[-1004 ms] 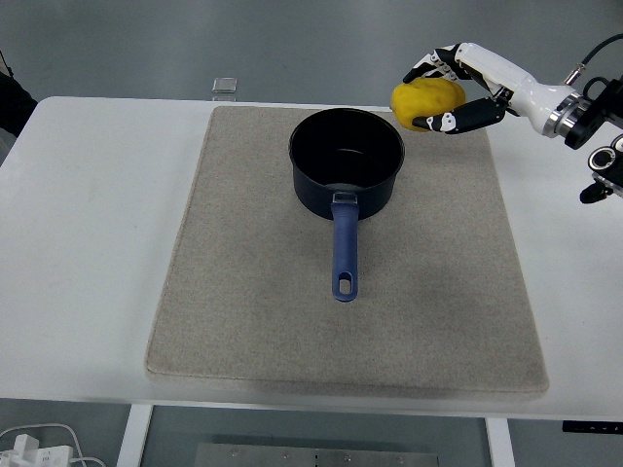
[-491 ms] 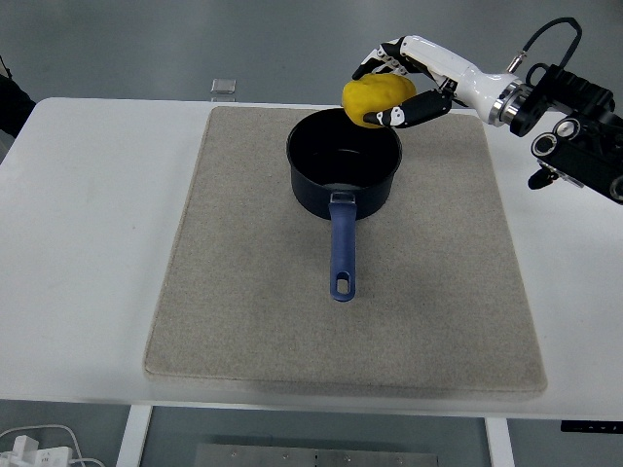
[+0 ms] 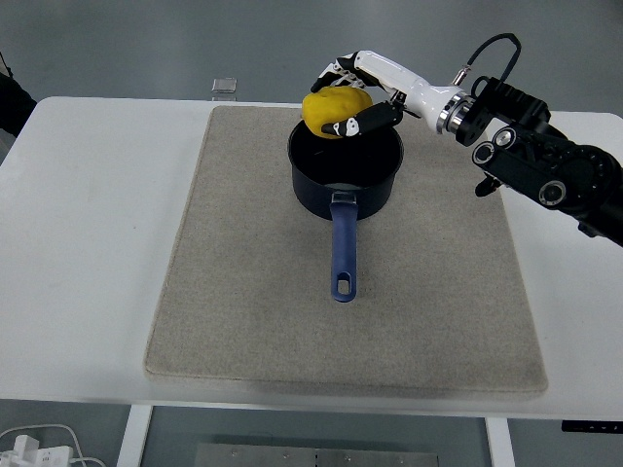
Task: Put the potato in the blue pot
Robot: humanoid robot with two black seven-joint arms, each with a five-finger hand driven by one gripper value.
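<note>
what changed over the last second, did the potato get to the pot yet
The right hand, shut on the yellow potato throughout, carried it leftward from beside the blue pot to above its far rim. It has not let go. The pot, its handle toward the near edge, and the grey mat stayed put.

The right hand (image 3: pixel 352 93) grips the yellow potato (image 3: pixel 334 112) above the blue pot's (image 3: pixel 346 167) far rim.

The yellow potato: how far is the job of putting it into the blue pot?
Done: the right hand has grasped the yellow potato and lifted it. In hand: it is held over the far rim of the dark blue long-handled pot. Left: lowering and releasing it inside.
</note>
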